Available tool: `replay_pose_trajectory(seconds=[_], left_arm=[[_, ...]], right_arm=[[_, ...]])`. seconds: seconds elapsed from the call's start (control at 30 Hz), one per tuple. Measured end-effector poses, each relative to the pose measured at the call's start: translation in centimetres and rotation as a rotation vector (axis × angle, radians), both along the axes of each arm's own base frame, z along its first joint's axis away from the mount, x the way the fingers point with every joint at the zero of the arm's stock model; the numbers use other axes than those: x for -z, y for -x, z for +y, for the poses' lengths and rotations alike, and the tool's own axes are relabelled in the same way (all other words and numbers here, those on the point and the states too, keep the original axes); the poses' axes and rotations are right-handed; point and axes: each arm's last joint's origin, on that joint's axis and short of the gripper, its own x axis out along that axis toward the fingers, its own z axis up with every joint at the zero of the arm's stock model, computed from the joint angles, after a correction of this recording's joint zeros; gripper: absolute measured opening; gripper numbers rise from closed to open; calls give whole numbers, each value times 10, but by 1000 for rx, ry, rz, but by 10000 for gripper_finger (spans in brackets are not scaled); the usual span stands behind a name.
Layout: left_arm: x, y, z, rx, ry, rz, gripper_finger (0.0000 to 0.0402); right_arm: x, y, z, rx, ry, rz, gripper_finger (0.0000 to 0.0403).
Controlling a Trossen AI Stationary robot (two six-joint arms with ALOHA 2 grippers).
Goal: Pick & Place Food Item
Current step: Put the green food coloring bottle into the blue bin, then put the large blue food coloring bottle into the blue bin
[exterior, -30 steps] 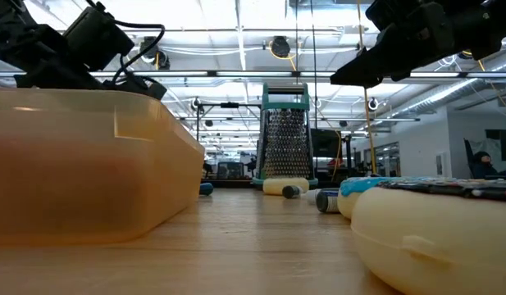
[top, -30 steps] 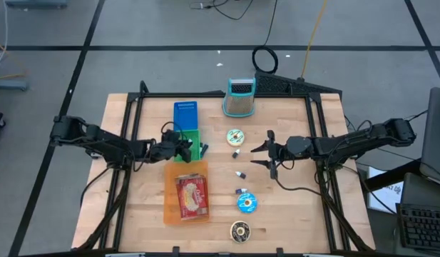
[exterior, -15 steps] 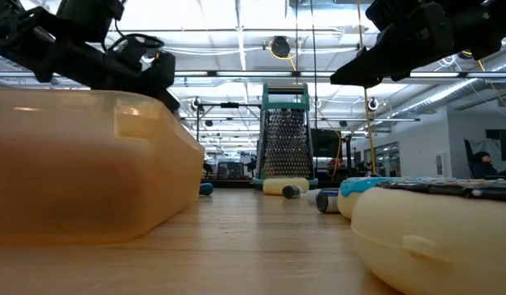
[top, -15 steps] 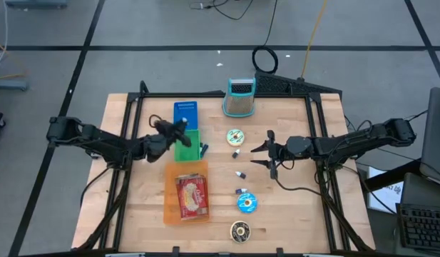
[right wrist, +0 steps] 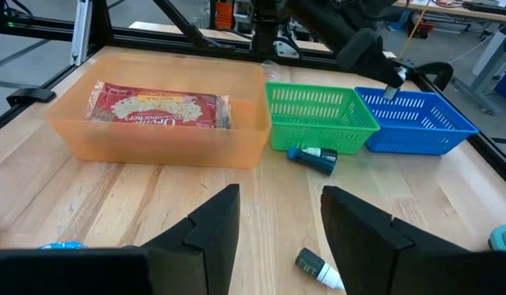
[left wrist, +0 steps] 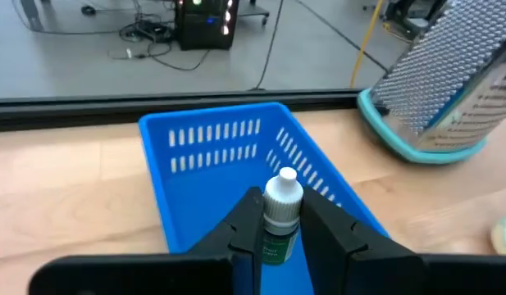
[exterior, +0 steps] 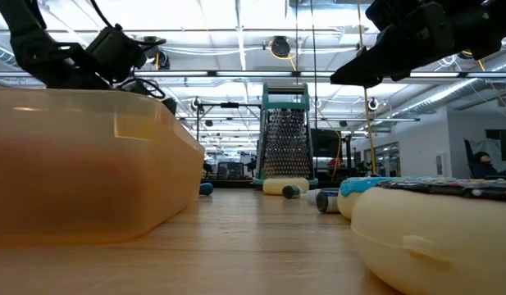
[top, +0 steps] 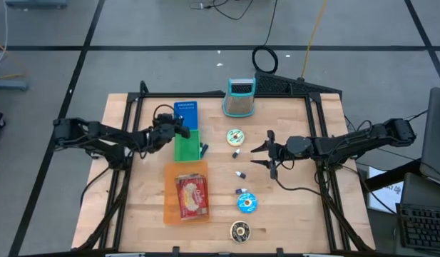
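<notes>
The left pincer was clenched on a small white-capped dropper bottle, holding it upright above the blue basket at the table's far left; the right pincer hung released over the table's right side, holding nothing

Both arms are dark, near black, built of slim jointed segments with bulkier rounded housings at the joints; black cables loop loosely along the left arm and trail from the right arm; the left gripper has two matte black, flat-faced, angular fingers; the right gripper has the same broad, dark, slab-like fingers with bevelled tips.
</notes>
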Motion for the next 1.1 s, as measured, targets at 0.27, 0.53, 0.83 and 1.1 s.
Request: replay_pose_trajectory(seconds=[0.27, 0.53, 0.83, 1.1], left_arm=[[-3, 0, 8, -18, -29, -10, 58], [-2, 5, 21, -35, 22, -52, 108], [-2, 5, 23, 8, 29, -38, 258], [-30, -6, 15, 267, -5, -290, 300]], right_arm=[[0, 0, 0, 0, 1, 0, 160], [0, 0, 0, 0, -1, 0, 160], [0, 0, 0, 0, -2, 0, 160], [0, 0, 2, 5, -76, 1, 160]])
